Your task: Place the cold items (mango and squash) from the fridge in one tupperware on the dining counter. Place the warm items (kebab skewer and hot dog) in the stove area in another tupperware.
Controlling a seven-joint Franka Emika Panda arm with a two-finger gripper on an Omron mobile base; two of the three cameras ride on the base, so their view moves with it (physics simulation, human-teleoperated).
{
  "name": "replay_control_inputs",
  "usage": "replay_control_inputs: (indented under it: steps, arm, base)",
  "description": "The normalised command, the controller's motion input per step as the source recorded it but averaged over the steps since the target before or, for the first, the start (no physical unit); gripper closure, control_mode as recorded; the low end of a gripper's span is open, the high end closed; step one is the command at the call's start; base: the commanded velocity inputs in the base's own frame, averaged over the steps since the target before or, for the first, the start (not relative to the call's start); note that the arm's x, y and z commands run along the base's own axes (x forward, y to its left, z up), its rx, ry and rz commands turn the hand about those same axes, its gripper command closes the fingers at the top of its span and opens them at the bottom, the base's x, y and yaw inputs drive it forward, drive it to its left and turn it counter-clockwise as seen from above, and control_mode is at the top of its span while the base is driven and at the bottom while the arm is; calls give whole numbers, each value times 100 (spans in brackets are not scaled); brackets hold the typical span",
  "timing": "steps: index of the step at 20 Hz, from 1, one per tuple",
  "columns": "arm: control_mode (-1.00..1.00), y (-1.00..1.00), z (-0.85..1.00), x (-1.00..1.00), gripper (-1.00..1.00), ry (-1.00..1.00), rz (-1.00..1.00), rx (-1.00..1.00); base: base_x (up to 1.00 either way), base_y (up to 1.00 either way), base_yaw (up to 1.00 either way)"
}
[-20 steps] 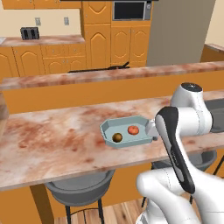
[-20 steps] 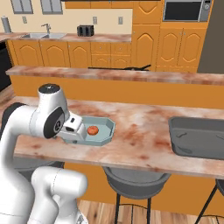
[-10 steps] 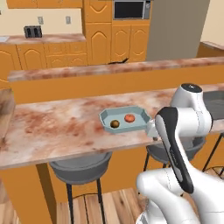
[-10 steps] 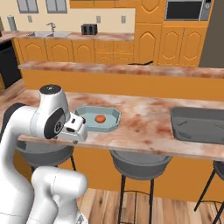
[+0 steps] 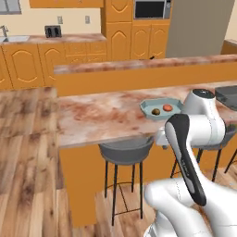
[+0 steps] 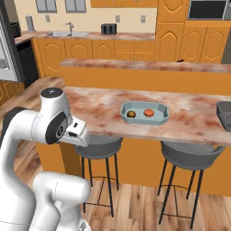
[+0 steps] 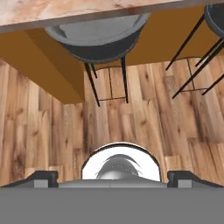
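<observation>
The dining counter (image 5: 102, 115) (image 6: 103, 101) carries one tupperware (image 5: 147, 105) (image 6: 127, 107), pale blue. In it lie a brownish lump (image 6: 131, 114) and an orange-red lump (image 6: 149, 112); I cannot tell which is the mango and which the squash. Another tupperware (image 5: 227, 95) (image 6: 224, 109), dark grey, sits at the counter's right end. My gripper (image 5: 159, 139) (image 6: 77, 134) (image 7: 112, 178) hangs in front of the counter edge, left of the blue tray, pointing down at the wooden floor, open and holding nothing. The hot dog, kebab skewer and stove area are out of view.
Grey bar stools (image 5: 126, 150) (image 6: 97, 146) (image 7: 98, 37) stand under the counter overhang, another one (image 6: 191, 155) to the right. A raised ledge (image 5: 139, 65) backs the counter. Orange cabinets, a sink (image 6: 70, 34) and a toaster (image 5: 53, 31) line the far wall. A tall grey slab (image 5: 196, 28) stands at the back right.
The whole picture has shifted: the base has driven left, so counter and trays sit further right in both views. The arm stays tucked and the gripper stays open.
</observation>
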Motion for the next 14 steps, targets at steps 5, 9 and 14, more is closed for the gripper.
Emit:
replay_control_inputs:
  steps: [5, 9, 14]
  arm:
    - [100, 0, 0, 0, -100, 0, 0, 0]
    - [100, 0, 0, 0, -100, 0, 0, 0]
    - [100, 0, 0, 0, -100, 0, 0, 0]
  base:
    - [-11, 100, 0]
    - [9, 100, 0]
    - [13, 100, 0]
